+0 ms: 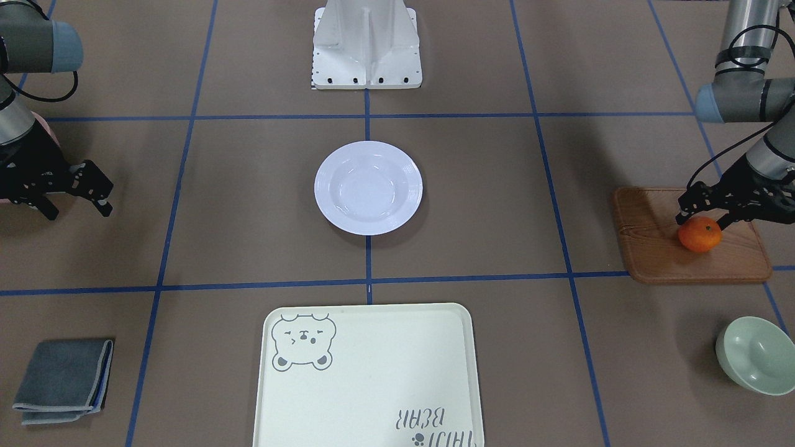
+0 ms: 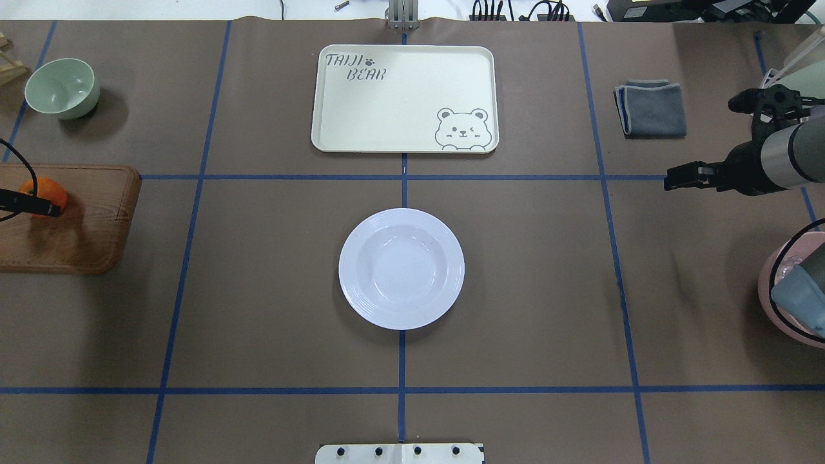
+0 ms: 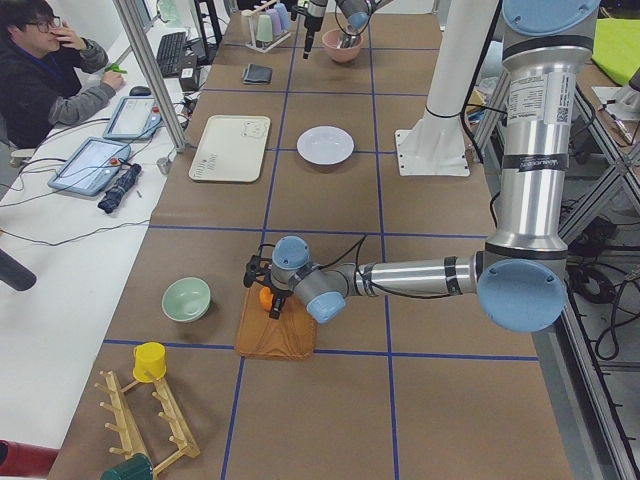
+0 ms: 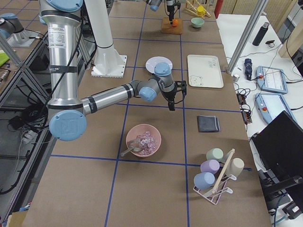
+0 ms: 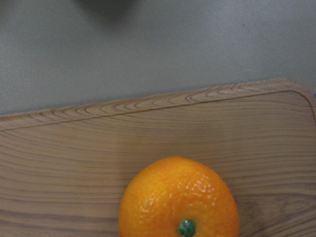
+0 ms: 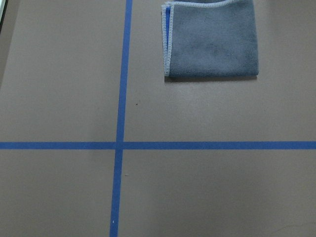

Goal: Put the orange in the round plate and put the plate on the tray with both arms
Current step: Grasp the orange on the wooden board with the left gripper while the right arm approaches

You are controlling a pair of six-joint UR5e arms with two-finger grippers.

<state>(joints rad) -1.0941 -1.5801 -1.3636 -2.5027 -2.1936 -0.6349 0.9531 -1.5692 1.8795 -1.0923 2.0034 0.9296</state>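
The orange (image 1: 700,234) lies on a brown wooden board (image 1: 689,261) at the table's left end. My left gripper (image 1: 702,218) hangs just over it, open, with one finger on either side of the fruit's top. The left wrist view shows the orange (image 5: 178,202) from above, stem dot up, with no fingers in sight. In the middle of the table stands the empty white round plate (image 1: 368,195). Beyond it lies the cream tray (image 1: 366,372) with the bear drawing, nothing on it. My right gripper (image 1: 76,212) hovers open over bare table at the right side, holding nothing.
A mint-green bowl (image 1: 756,355) sits past the board. A folded grey cloth (image 1: 62,380) lies at the far right. A pink bowl (image 4: 143,140) stands near the right arm. Mug racks (image 4: 215,175) occupy both table ends. A person (image 3: 40,75) sits beside the table.
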